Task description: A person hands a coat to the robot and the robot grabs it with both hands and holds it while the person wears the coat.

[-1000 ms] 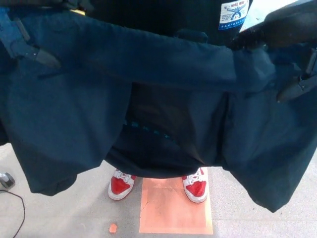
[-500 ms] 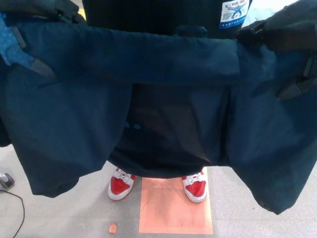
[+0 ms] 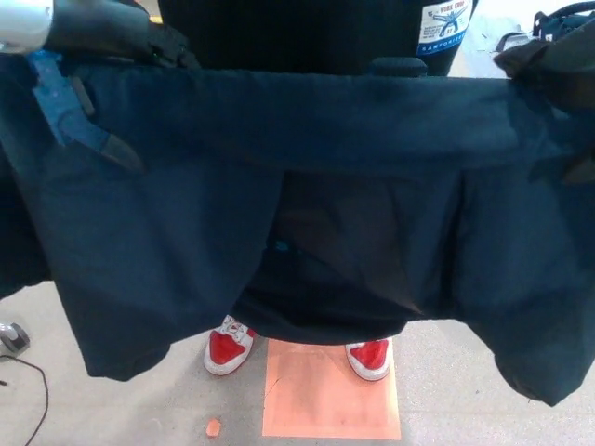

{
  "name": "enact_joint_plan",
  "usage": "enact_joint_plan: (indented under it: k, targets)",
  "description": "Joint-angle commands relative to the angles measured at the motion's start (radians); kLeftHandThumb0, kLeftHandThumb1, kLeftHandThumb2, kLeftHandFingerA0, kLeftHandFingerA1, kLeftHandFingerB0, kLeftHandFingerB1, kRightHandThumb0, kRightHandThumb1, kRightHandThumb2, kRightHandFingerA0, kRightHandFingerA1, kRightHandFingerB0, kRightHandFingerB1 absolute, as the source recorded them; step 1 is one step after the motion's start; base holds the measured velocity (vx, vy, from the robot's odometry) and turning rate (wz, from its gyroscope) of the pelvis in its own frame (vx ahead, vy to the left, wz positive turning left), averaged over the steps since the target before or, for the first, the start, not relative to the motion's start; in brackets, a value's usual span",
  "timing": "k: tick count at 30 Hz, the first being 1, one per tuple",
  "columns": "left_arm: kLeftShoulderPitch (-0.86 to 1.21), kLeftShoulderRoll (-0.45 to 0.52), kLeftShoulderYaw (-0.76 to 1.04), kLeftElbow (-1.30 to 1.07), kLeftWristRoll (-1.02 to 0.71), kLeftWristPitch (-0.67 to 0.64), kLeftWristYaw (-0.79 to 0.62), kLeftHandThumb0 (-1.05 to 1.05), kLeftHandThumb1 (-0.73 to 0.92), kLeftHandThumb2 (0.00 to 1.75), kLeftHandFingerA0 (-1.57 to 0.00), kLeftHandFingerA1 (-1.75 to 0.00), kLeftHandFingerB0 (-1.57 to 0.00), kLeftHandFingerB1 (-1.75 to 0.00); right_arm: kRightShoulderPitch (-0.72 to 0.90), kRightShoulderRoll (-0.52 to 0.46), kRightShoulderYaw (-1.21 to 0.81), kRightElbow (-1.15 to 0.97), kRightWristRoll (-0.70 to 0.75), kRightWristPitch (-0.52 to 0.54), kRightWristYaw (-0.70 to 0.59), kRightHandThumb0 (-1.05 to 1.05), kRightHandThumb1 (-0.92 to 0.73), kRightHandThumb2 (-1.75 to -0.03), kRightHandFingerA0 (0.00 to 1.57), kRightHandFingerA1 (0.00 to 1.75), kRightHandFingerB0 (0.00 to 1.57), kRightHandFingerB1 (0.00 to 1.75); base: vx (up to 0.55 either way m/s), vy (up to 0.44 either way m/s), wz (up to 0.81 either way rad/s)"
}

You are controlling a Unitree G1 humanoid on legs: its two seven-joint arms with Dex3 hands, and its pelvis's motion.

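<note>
A dark navy coat (image 3: 307, 121) hangs spread across almost the whole head view, its collar edge level near the top and its inner lining facing me. My left hand (image 3: 125, 35) grips the coat's upper left corner. My right hand (image 3: 558, 58) grips the upper right corner. A person in dark clothes (image 3: 297, 28) stands right behind the coat. Only their torso above the collar and their red and white shoes (image 3: 228, 346) below the hem show.
An orange square mat (image 3: 330, 400) lies on the grey floor under the person's feet. A black cable (image 3: 33, 390) and a small metal object (image 3: 9, 336) sit at the lower left. A dark bag (image 3: 562, 17) is at the top right.
The coat is now stretched wider and flatter. My left hand has come further into view at the top left, my right hand has shifted toward the right edge, and the hem hangs lower over the shoes.
</note>
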Motion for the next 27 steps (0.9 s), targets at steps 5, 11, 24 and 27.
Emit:
enact_joint_plan:
  k: [5,11,24,27]
  targets:
    - [0.242,0.034,0.079,-0.084,0.170,-0.193,0.394,-0.26,0.61,1.03,-0.94,-0.91,-0.18,-0.48,0.122,-0.028,-0.065,0.122,-0.153,-0.148,-0.333,-0.41,-0.82,-0.64,0.84,1.06,0.51,0.38,0.00,0.000,0.00]
    - [0.334,0.025,0.116,-0.025,0.239,-0.387,0.737,-0.18,0.69,0.63,-0.82,-1.49,-0.74,-0.49,0.157,-0.025,-0.093,0.193,-0.129,-0.223,-0.504,-0.24,-0.65,-0.59,0.74,1.14,0.45,0.39,0.00,0.000,0.00]
    - [0.363,0.007,0.124,0.027,0.313,-0.412,0.997,-0.22,0.70,0.60,-0.83,-1.56,-0.78,-0.76,0.201,0.048,-0.247,0.306,0.091,-0.336,-0.634,-0.23,-0.80,-0.64,0.83,1.51,0.54,0.39,0.00,0.000,0.00]
    - [0.367,-0.004,0.124,0.031,0.312,-0.395,1.014,-0.22,0.69,0.60,-0.84,-1.49,-0.81,-0.68,0.205,0.055,-0.262,0.301,0.098,-0.322,-0.609,-0.24,-0.79,-0.63,0.83,1.40,0.55,0.40,0.00,0.000,0.00]
